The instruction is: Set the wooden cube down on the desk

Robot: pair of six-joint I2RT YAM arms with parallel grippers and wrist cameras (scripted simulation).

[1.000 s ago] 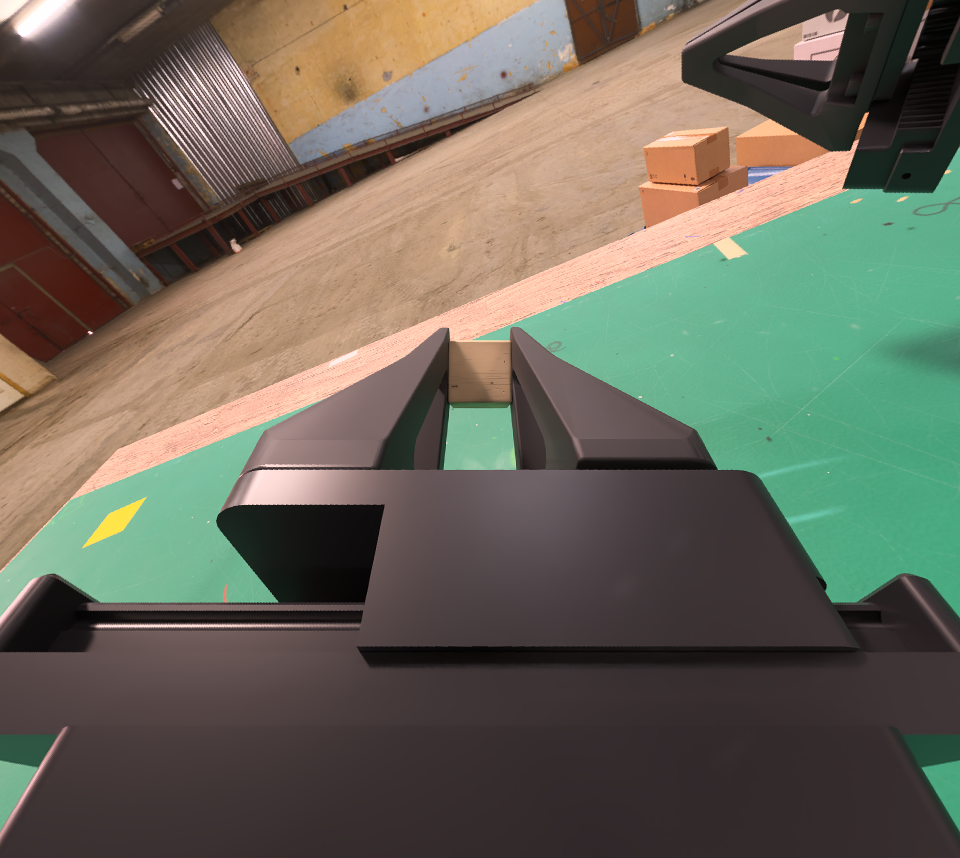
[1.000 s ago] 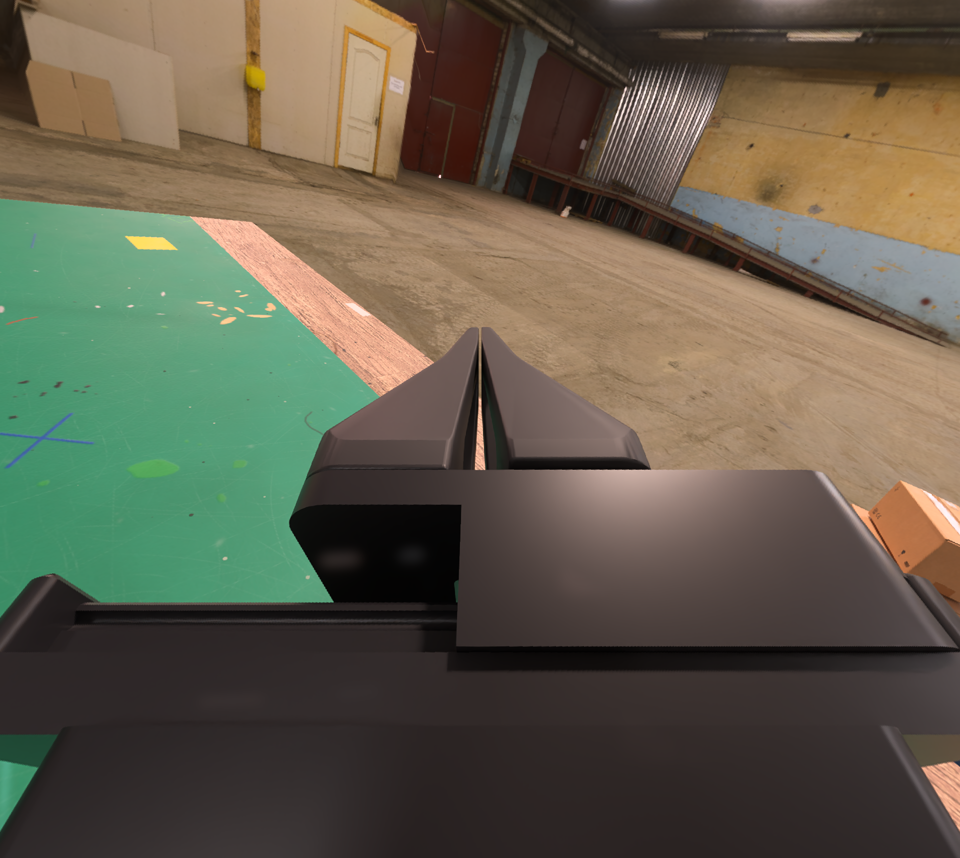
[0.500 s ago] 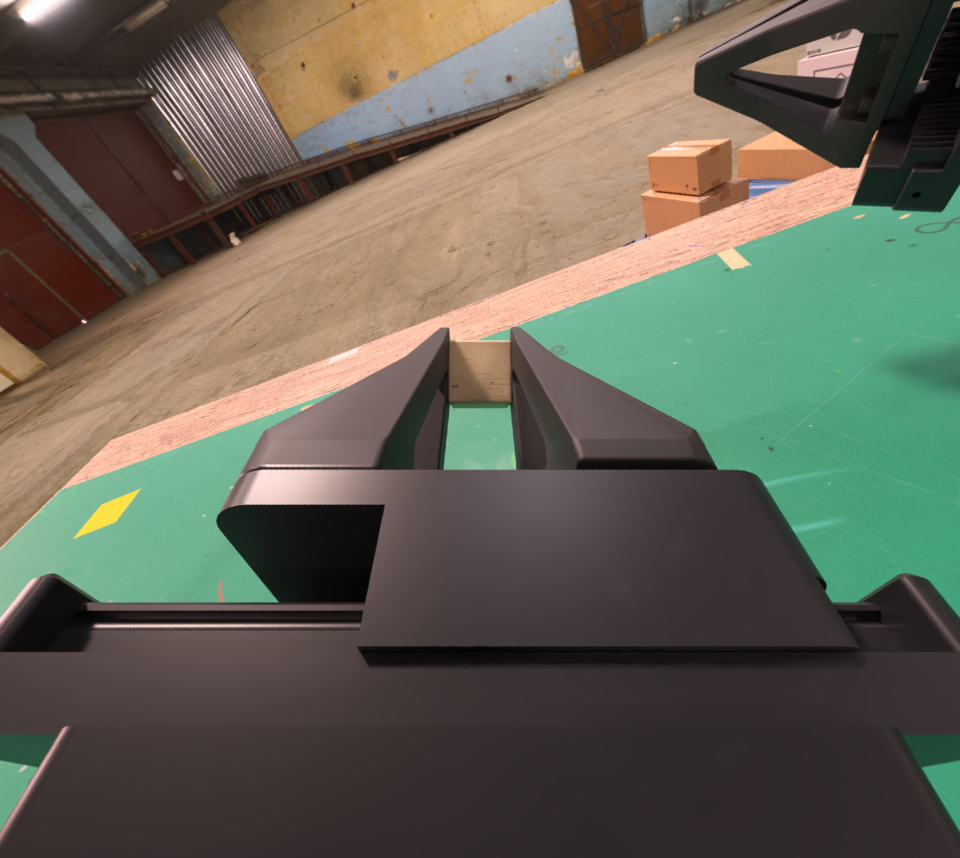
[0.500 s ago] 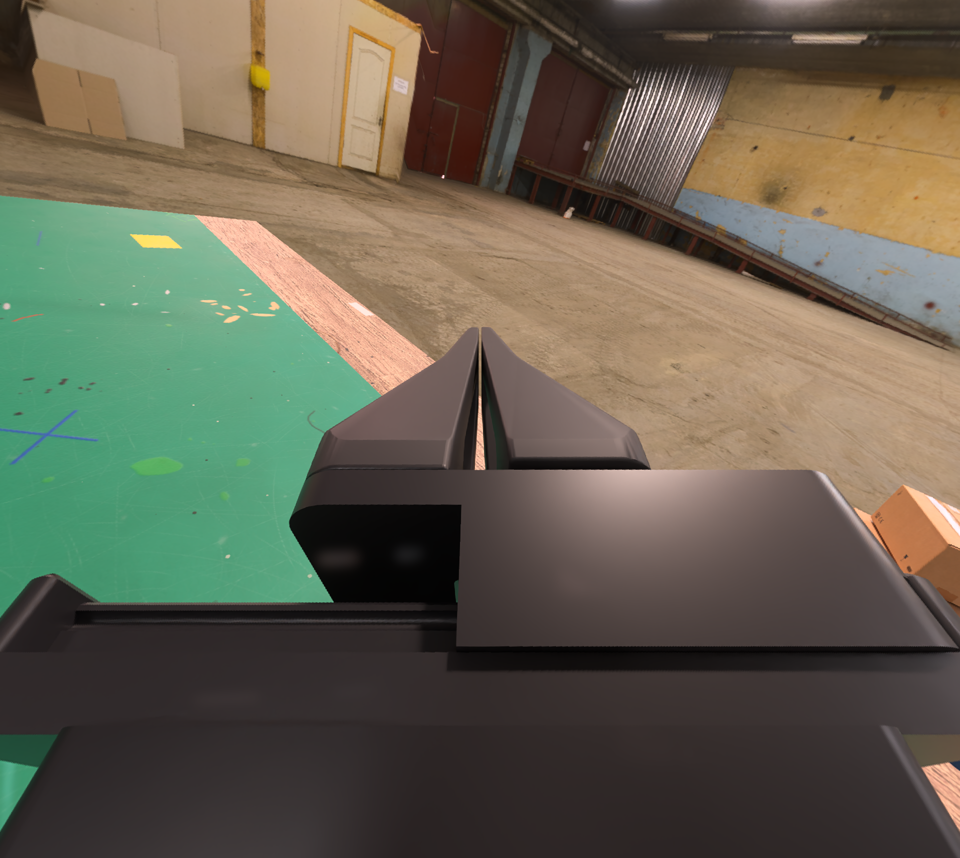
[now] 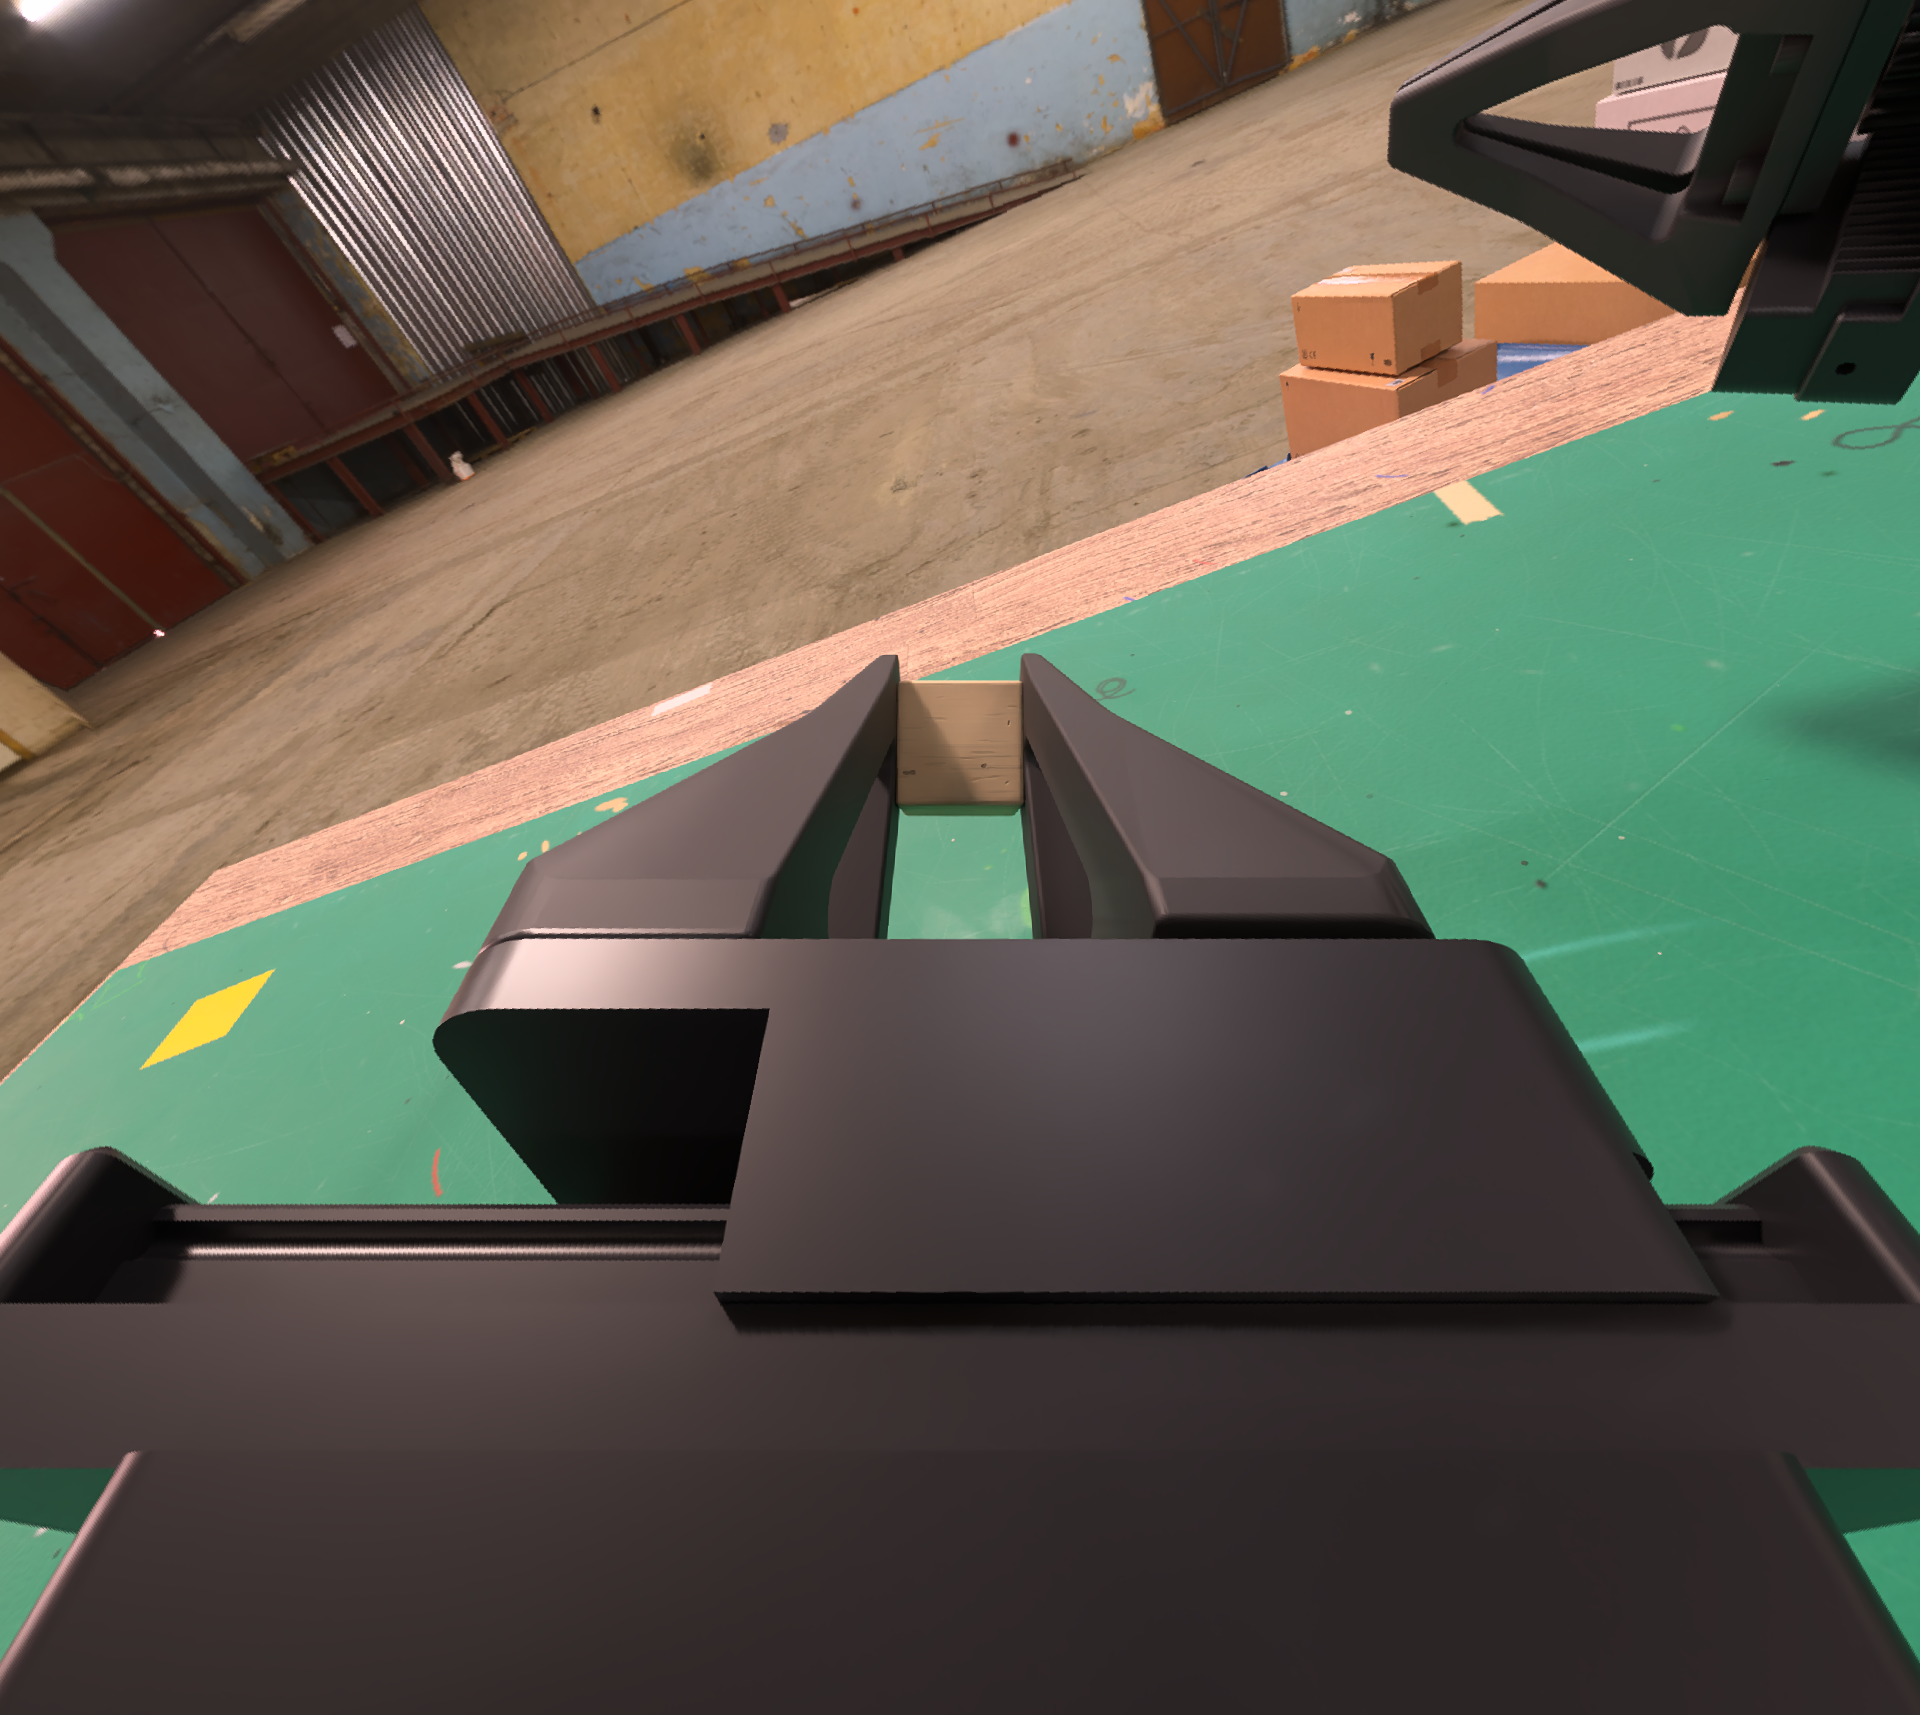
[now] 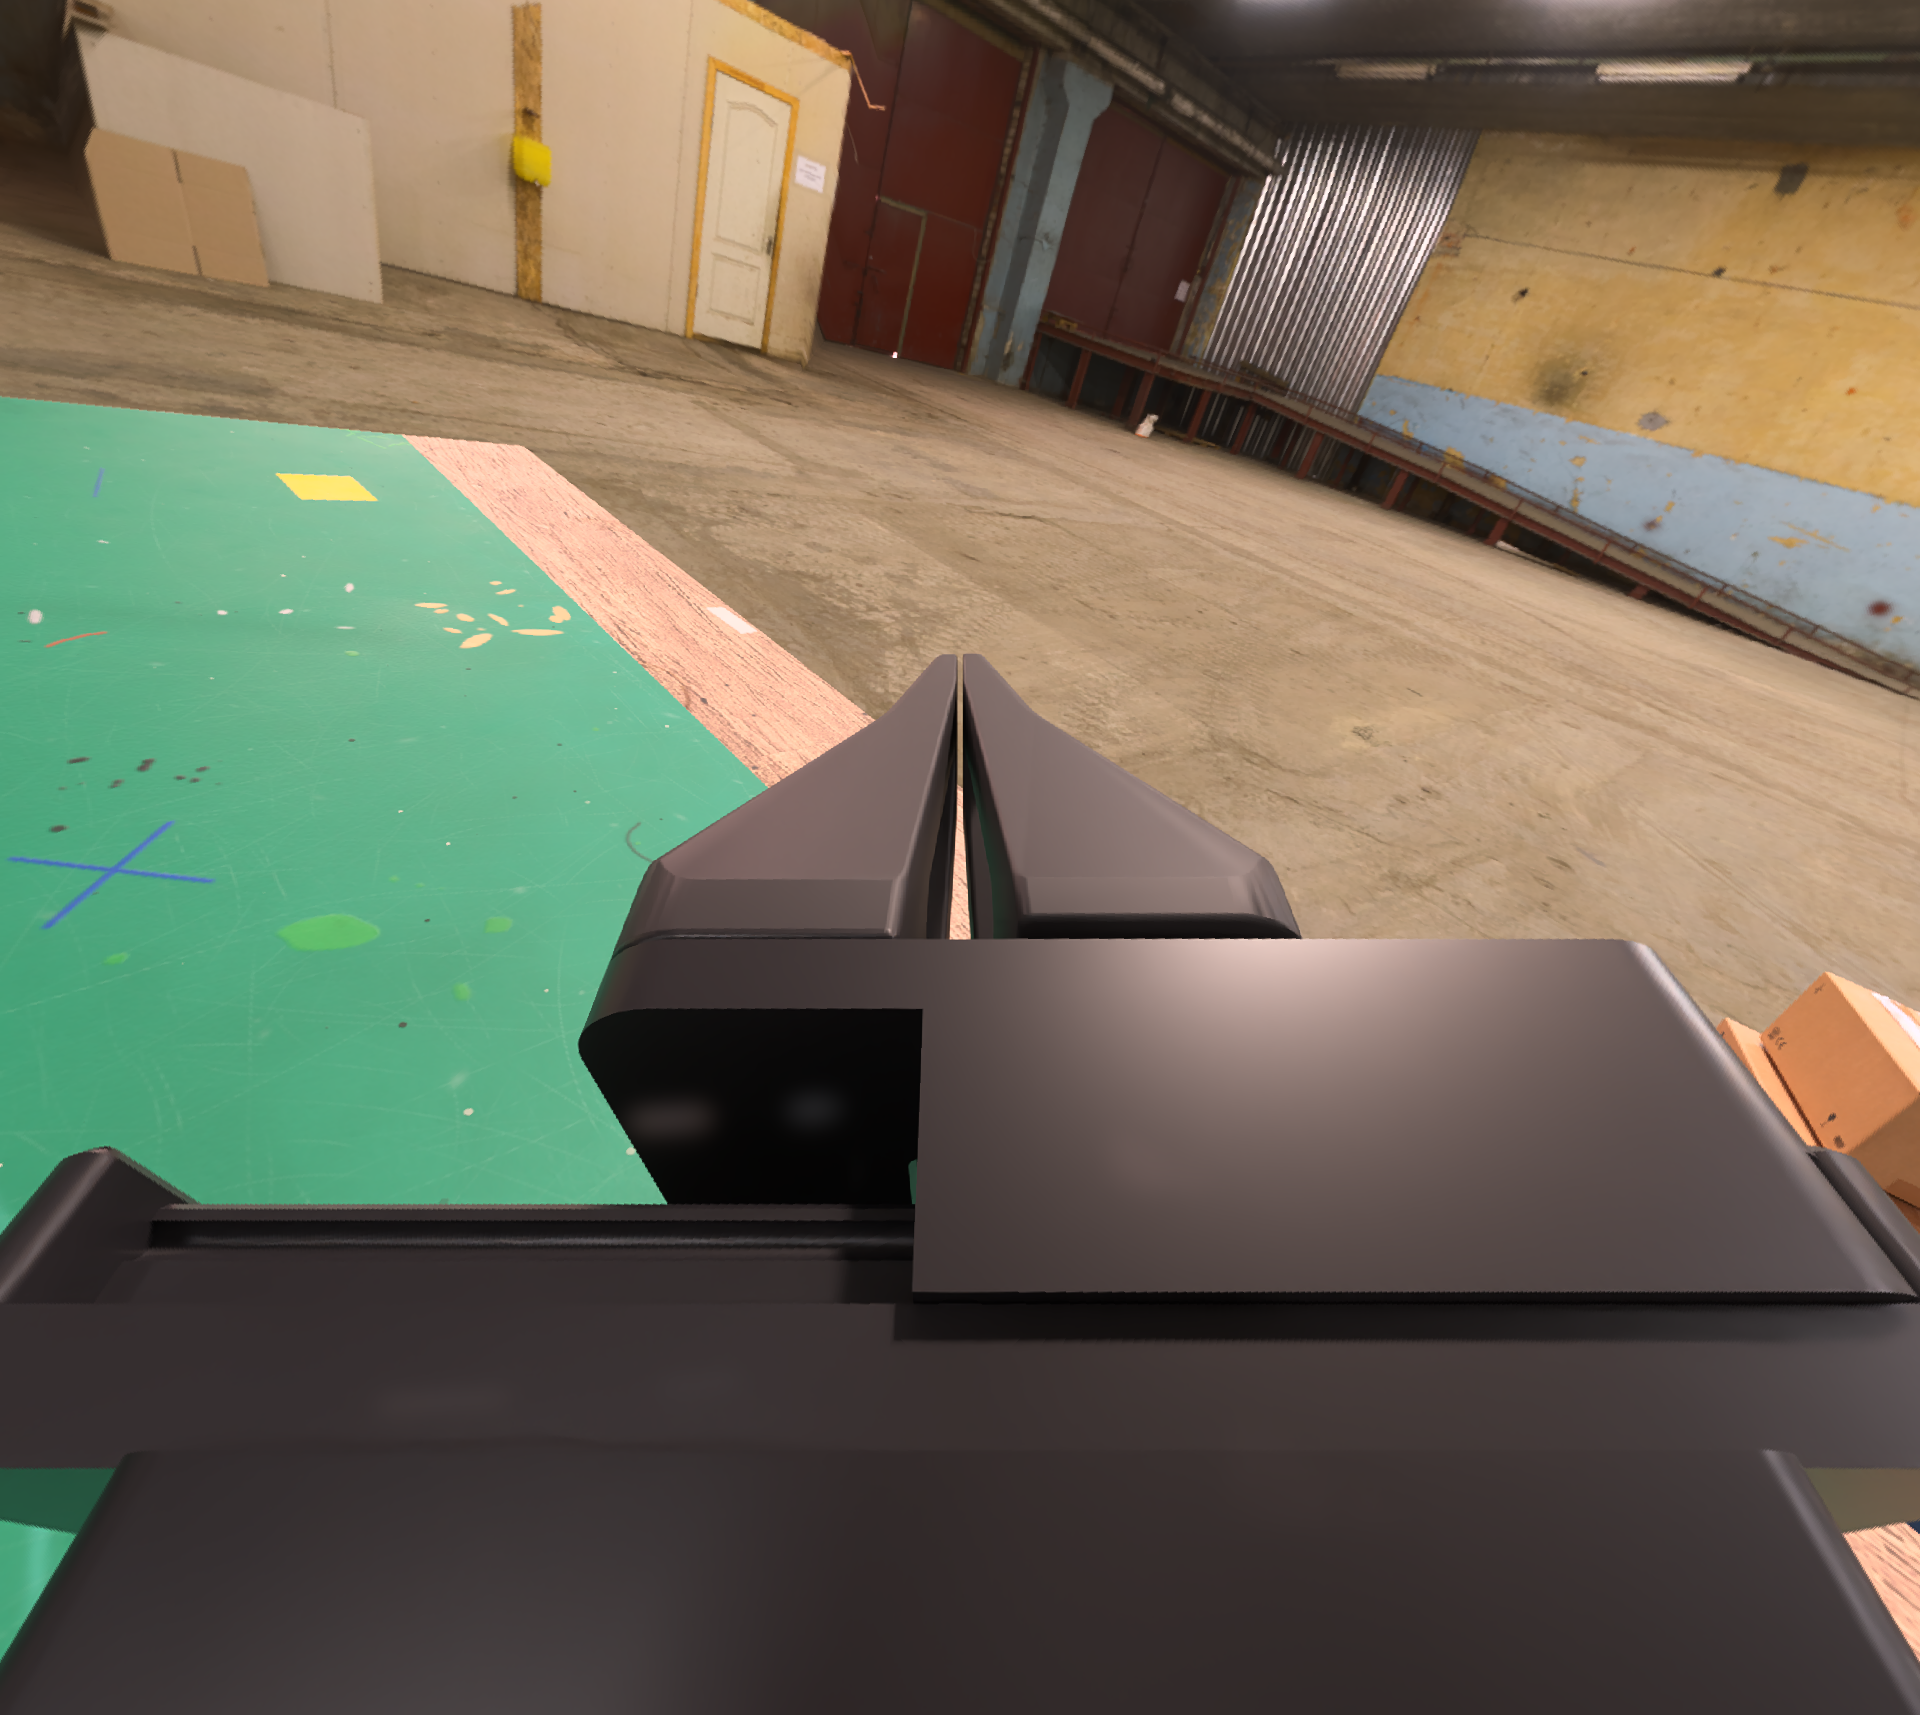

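In the left wrist view, my left gripper [image 5: 959, 709] is shut on the pale wooden cube [image 5: 958, 743], pinched between the two black fingertips above the green mat [image 5: 1455, 782] of the desk. I cannot tell whether the cube touches the mat. My right gripper [image 6: 959, 678] is shut and empty, and hovers over the desk's wooden edge [image 6: 665, 616]. It also shows in the left wrist view [image 5: 1704, 138] at the upper right, well above the mat.
The desk's wooden border [image 5: 1143, 553] runs just beyond the cube, and the floor drops away past it. Cardboard boxes [image 5: 1371, 346] stand on the floor behind. A yellow square [image 5: 208, 1016] marks the mat at the left. Open mat lies to the right.
The left wrist view has barely changed, so the desk edge and boxes sit almost where they did in frame. The cube stays pinched. The right gripper stays shut, its view shifting slightly.
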